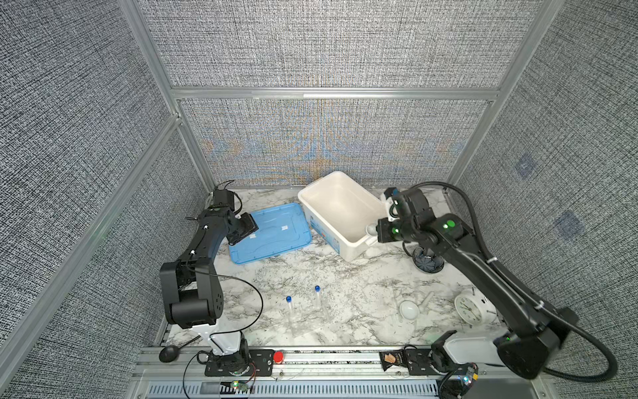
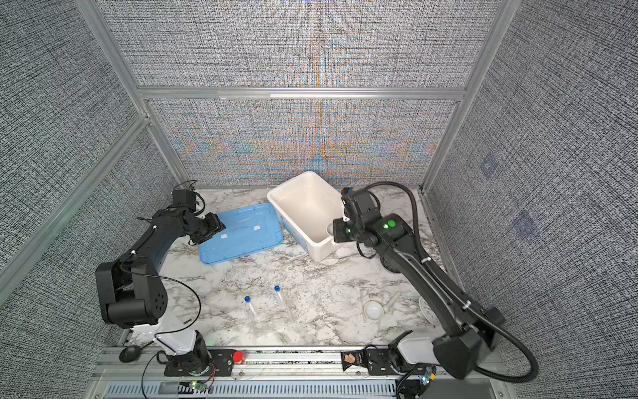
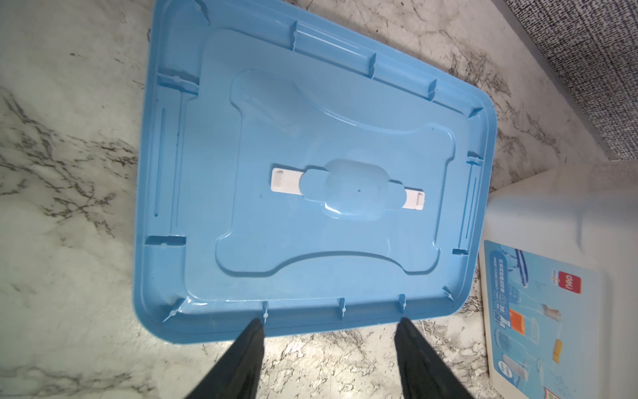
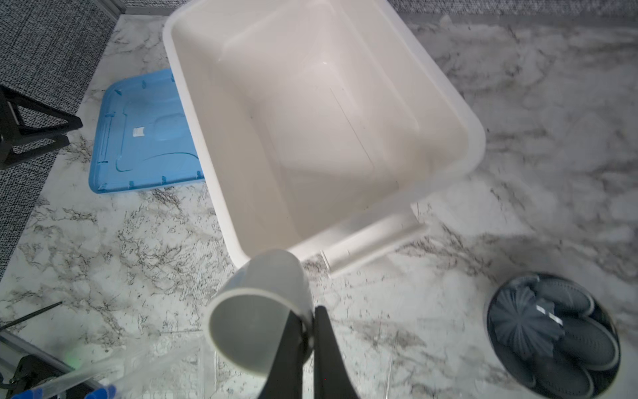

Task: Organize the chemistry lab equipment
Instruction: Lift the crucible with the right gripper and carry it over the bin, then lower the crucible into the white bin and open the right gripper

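White, smooth round bowl point(image 4: 250, 319) pinched near rectangular plastic bin point(image 4: 310, 121).

There are two clear tubes point(image 1: 291, 312) point(image 1: 321, 304) with blue caps, two small white bowls point(image 1: 409, 310) point(image 1: 371, 229), one short white pestle point(image 1: 427, 300), one round white alarm clock point(image 1: 469, 308), one open white bin point(image 1: 340, 207), one flat blue lid point(image 1: 272, 231) and one dark round object point(image 1: 428, 263).

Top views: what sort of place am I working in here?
Probably a purpose-built robot test cell, not a real lab: grey fabric walls, aluminium framing, a marble-patterned tabletop.
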Controlling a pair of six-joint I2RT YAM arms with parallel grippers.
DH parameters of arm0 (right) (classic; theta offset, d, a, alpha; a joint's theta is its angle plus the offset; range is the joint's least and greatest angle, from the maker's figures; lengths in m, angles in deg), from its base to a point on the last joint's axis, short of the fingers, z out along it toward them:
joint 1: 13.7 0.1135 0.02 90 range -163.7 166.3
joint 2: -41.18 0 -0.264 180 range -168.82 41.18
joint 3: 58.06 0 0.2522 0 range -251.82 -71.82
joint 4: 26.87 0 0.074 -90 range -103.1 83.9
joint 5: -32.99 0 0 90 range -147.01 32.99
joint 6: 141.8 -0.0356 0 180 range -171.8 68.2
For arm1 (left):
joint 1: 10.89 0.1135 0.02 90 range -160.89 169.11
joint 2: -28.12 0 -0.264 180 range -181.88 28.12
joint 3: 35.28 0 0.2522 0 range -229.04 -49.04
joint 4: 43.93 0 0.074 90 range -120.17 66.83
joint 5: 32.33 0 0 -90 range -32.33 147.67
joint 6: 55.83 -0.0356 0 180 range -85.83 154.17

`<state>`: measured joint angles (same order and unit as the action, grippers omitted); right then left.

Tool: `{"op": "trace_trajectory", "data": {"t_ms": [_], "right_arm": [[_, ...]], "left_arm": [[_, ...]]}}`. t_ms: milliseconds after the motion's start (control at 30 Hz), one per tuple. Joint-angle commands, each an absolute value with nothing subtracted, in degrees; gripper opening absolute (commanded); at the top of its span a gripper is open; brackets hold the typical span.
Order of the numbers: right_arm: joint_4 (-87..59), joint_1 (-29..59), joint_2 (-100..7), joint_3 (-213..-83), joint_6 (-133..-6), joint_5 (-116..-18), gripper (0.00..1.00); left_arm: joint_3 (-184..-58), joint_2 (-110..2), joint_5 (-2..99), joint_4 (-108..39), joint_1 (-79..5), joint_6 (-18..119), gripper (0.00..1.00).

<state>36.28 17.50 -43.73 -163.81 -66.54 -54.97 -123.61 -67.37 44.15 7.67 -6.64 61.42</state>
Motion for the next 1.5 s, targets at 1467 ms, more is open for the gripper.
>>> {"op": "trace_trajectory", "data": {"t_ms": [1467], "right_arm": [[64.9, 12.8, -101.3, -206.0, -26.0, -64.0, 0.00]], "left_arm": [[-115.5, -62.1, 40.3, 7.4, -6.7, 58.7, 0.62]]}}
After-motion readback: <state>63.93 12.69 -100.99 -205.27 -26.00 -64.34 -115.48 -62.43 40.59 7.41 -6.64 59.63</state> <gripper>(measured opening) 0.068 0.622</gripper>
